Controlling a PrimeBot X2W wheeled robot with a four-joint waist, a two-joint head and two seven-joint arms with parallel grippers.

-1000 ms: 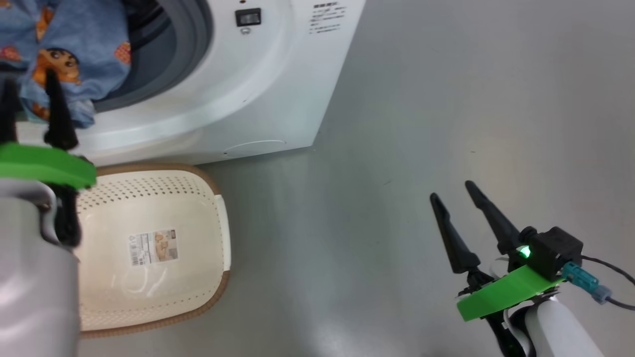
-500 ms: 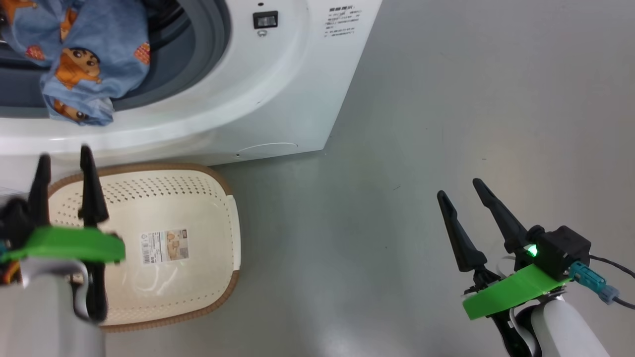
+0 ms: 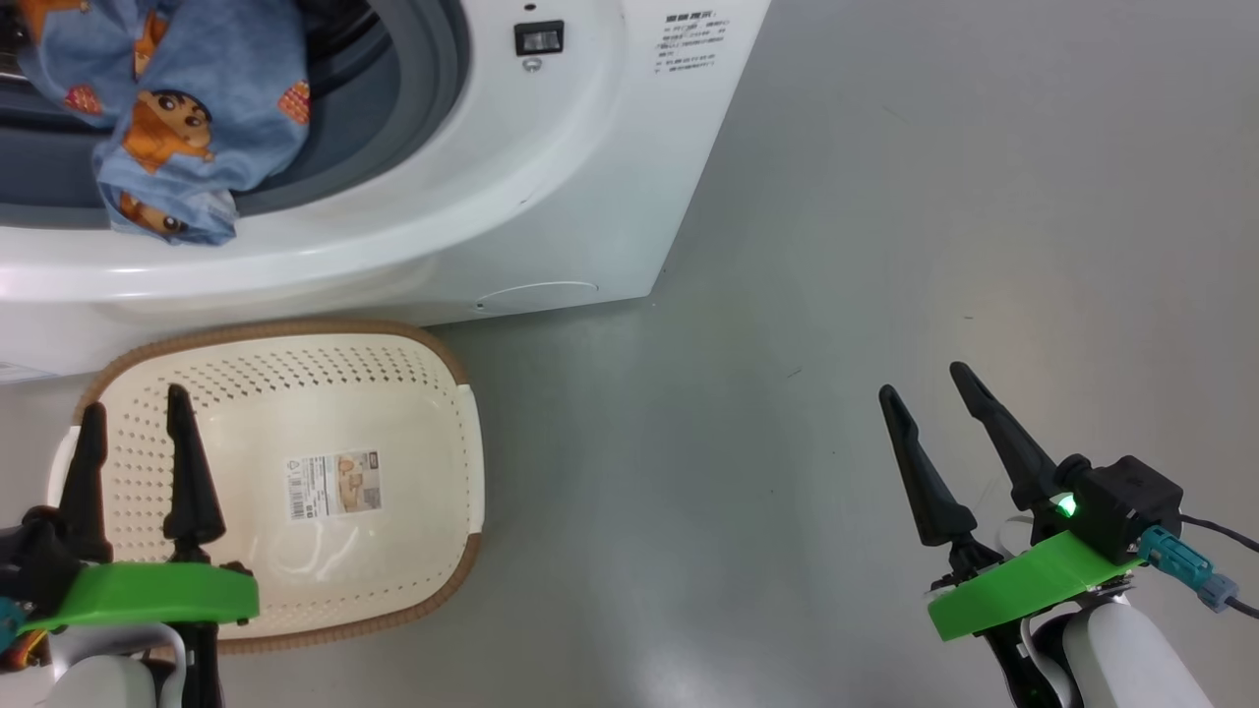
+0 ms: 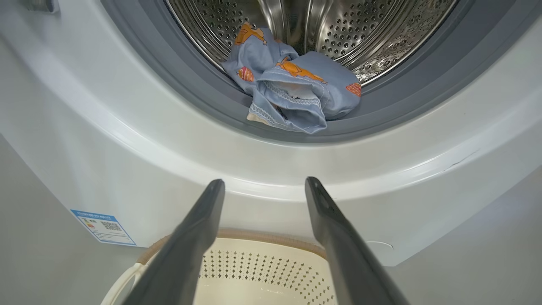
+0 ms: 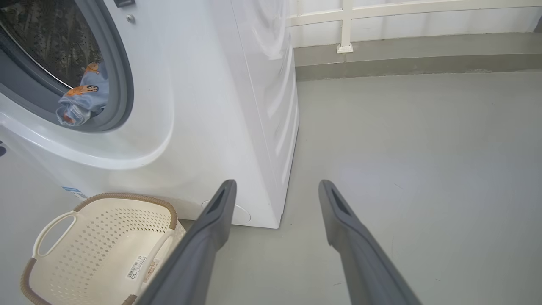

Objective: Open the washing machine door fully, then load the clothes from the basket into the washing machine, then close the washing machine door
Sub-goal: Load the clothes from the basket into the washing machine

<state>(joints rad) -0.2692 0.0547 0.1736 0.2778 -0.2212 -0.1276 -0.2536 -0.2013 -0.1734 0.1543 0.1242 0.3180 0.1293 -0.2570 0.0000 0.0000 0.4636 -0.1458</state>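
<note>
Blue clothes (image 3: 182, 108) printed with orange cartoon faces lie in the mouth of the white washing machine (image 3: 551, 197), drooping over the grey gasket; they also show as clothes (image 4: 292, 82) against the steel drum and clothes (image 5: 82, 99). The cream basket (image 3: 393, 413) stands on the floor before the machine with just a paper label on its bottom. My left gripper (image 3: 133, 408) hangs open over the basket's left part, nothing between its fingers. My right gripper (image 3: 925, 379) stands open over bare floor at the right. The washing machine door is out of view.
Grey floor (image 3: 885, 197) spreads to the right of the machine. A low white railing and a kerb (image 5: 381, 51) run along the far wall. A blue energy sticker (image 4: 103, 226) sits low on the machine's front.
My left gripper has drawn back and down from the drum mouth to above the basket, leaving the blue clothes in the machine. The camera shifted a little; the right arm stayed put.
</note>
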